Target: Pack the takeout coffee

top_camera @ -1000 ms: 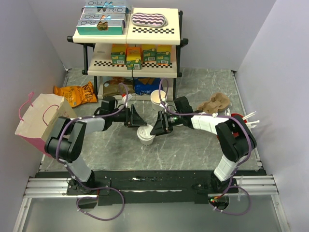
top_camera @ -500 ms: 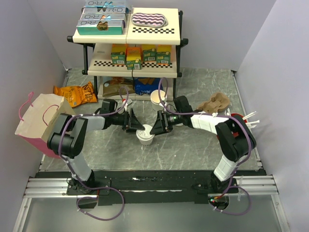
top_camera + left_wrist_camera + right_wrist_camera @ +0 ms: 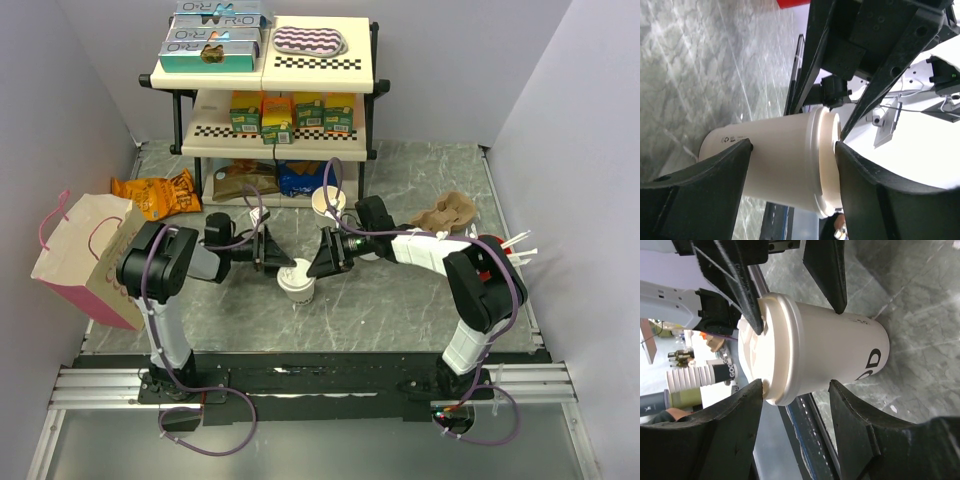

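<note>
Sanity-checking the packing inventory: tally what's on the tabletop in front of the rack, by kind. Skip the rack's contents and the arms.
Lidded coffee cup: 1
Stack of lidless cups: 1
Red cup with straws: 1
Cardboard cup carrier: 1
Paper bag: 1
Orange snack bag: 1
White lid: 1
Total: 7

A grey marbled tabletop (image 3: pixel 420 300) is boxed in by plain pale walls (image 3: pixel 60 100) on three sides — evenly lit, shadows soft. At the back stands a three-tier shelf rack (image 3: pixel 318 72), cream boards with checkered edges on a black frame. A metal rail (image 3: pixel 300 385) runs along the near edge.
</note>
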Robot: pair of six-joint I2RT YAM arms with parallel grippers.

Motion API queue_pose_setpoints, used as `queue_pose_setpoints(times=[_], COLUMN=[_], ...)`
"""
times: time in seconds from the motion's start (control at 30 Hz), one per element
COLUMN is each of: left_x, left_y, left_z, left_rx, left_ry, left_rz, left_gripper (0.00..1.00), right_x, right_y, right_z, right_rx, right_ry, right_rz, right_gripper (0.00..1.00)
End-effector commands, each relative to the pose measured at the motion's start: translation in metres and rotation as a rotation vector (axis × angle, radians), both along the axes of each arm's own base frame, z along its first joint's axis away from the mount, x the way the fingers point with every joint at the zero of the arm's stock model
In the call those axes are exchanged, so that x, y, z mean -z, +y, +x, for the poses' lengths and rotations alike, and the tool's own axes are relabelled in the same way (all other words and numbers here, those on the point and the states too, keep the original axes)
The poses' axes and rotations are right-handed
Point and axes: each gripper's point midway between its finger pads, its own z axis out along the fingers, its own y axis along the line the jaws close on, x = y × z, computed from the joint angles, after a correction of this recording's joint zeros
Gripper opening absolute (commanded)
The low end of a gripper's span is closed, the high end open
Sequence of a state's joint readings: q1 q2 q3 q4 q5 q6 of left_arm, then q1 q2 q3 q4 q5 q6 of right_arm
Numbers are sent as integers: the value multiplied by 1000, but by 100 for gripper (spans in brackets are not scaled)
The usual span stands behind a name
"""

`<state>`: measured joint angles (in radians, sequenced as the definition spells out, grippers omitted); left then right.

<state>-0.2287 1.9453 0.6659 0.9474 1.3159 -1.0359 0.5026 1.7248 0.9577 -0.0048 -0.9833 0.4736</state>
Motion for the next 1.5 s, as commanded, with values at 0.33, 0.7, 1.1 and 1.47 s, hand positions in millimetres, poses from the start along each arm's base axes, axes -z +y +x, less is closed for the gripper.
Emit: queue_pose_setpoints(times=[0.33, 0.7, 1.1, 1.47], left_x=[-42, -9, -2, -16], left_y=[-9, 58, 52, 42], left_z=[23, 24, -2, -14], left_rx=[-118, -343, -228, -167], left_ry=[-135, -58, -45, -36], left_rz=[90, 365, 310, 195], left_gripper=[79, 75, 70, 71], right_x=[9, 5, 11, 12], right_y=[-5, -4, -4, -3], right_z=[-2, 0, -1, 0], right_rx=[-12, -18, -17, -15], right_ry=[-15, -30, -19, -16], right_rz=[-18, -16, -30, -35], right_gripper=[61, 62, 62, 62])
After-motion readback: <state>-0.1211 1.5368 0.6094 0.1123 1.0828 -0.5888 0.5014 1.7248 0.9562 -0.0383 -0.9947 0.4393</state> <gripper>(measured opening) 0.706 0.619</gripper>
